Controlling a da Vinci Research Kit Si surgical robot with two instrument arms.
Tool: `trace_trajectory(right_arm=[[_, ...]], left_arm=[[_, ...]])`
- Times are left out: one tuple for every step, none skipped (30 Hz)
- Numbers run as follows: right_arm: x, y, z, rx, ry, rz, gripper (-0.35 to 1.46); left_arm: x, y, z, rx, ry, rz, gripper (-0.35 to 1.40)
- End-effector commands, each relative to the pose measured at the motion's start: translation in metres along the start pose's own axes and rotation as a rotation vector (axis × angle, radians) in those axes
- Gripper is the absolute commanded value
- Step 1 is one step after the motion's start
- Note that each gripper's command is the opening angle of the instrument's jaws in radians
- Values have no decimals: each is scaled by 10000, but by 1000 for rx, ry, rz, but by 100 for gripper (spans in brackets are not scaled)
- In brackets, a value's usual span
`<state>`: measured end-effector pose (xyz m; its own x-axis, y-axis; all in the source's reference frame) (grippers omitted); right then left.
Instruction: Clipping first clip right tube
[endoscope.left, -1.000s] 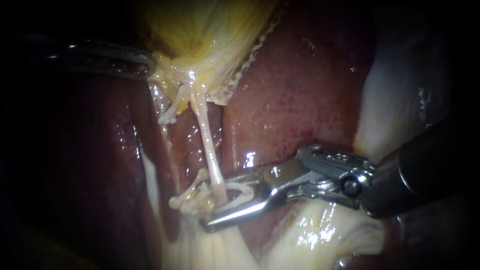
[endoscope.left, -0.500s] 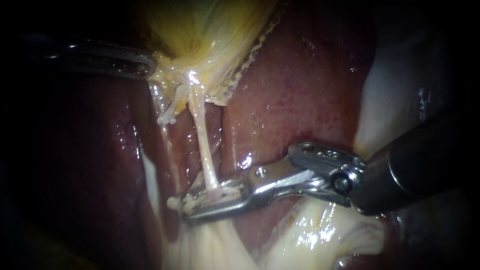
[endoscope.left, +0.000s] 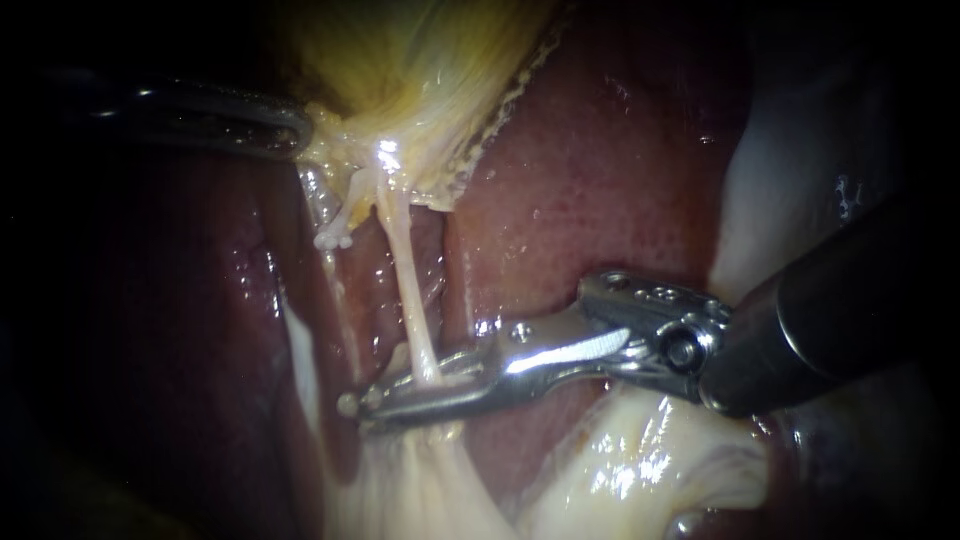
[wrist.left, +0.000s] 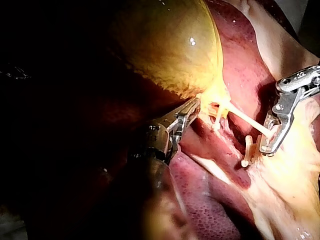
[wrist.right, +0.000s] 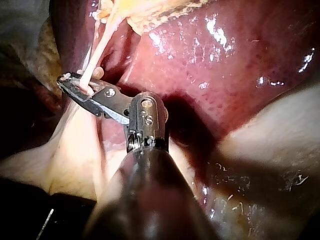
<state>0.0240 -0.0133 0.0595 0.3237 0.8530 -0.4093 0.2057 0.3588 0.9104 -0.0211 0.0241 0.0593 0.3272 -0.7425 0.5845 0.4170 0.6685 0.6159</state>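
Note:
A thin pale tube, the right tube (endoscope.left: 400, 270), runs down from the yellow gallbladder (endoscope.left: 420, 70) across the red liver (endoscope.left: 600, 180). My right instrument (endoscope.left: 358, 408) comes in from the right, and its long metal jaws are shut across the tube's lower end. The right wrist view shows the same grip, right instrument (wrist.right: 70, 84) on the tube (wrist.right: 102, 42). My left instrument (endoscope.left: 295, 135) sits at the gallbladder's lower edge, shut on its tissue. In the left wrist view its jaws (wrist.left: 192, 110) pinch that yellow edge, with the tube (wrist.left: 245, 119) beyond.
A short stub, the left tube (endoscope.left: 333, 238), hangs beside the right tube with small white beads at its end. Pale glistening tissue (endoscope.left: 640, 470) lies under the right instrument's wrist. A whitish fold (endoscope.left: 770, 200) borders the liver on the right.
The right instrument's jaws were open around the tube with a white clip between them. They have closed onto the tube and slid a little leftward. The left instrument has not moved.

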Motion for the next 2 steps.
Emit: trace_trajectory(right_arm=[[0, 0, 0, 0, 0, 1, -35], [0, 0, 0, 0, 0, 1, -35]], left_arm=[[0, 0, 0, 0, 0, 0, -35], [0, 0, 0, 0, 0, 0, -35]])
